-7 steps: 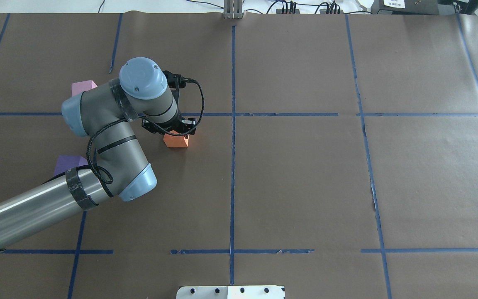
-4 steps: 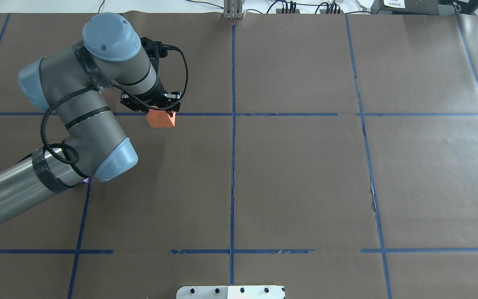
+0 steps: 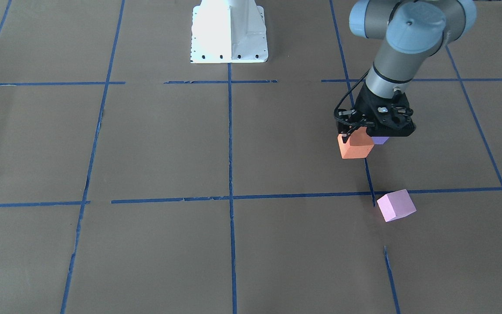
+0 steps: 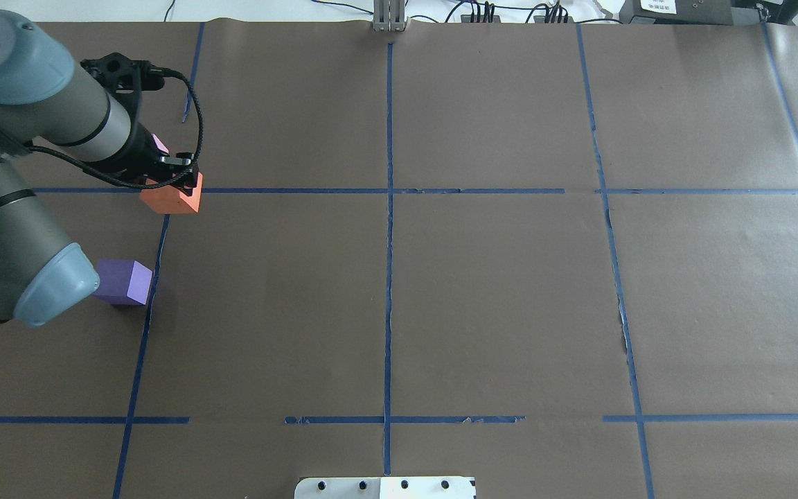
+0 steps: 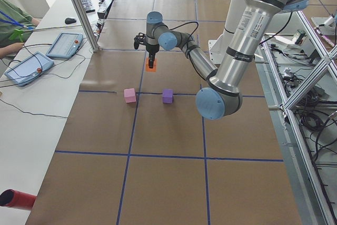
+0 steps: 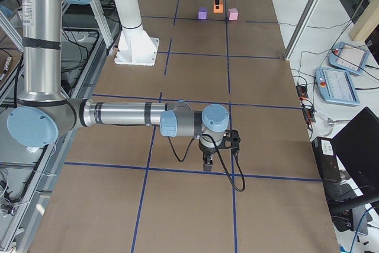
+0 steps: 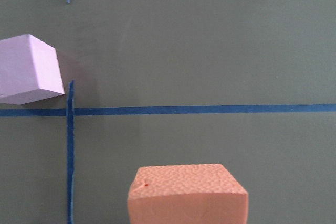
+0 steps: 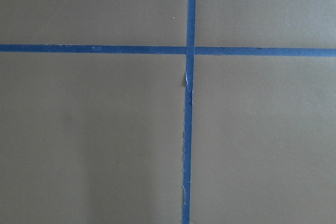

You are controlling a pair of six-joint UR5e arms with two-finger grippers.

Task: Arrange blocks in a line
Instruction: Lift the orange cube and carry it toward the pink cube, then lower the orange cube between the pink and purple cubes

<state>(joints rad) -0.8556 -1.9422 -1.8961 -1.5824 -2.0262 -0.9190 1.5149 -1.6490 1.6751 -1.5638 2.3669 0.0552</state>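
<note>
The left gripper [image 4: 176, 179] is clamped narrowly on the orange block [image 4: 172, 199], with a finger pressed to each of two opposite sides. In the left wrist view the block fills the bottom edge and appears to hang clear of the tabletop [image 4: 510, 312].

In that view the pale pink block [image 7: 29, 69] lies at 10 o'clock of the orange one, past a crossing of blue tape [image 4: 388, 277]. In the overhead view the pink block is at about 12 o'clock. The left arm's wrist [image 4: 94, 132] covers nearly all of it, so only a sliver shows.

The purple block [image 4: 122, 282] sits at 7 o'clock in the overhead view, apart from the orange one, its left side under the arm's blue elbow cap [image 4: 52, 287]. From the front-facing camera the gripper body hides most of the purple block. Pink and purple do not touch.

The right gripper [image 6: 208, 163] points down over a tape crossing, well apart from the blocks. I cannot tell whether it is wide or narrow.

A white base plate [image 3: 229, 39] stands at the robot's edge. Two teach pendants [image 5: 21, 68] lie on the bench past the left end.
</note>
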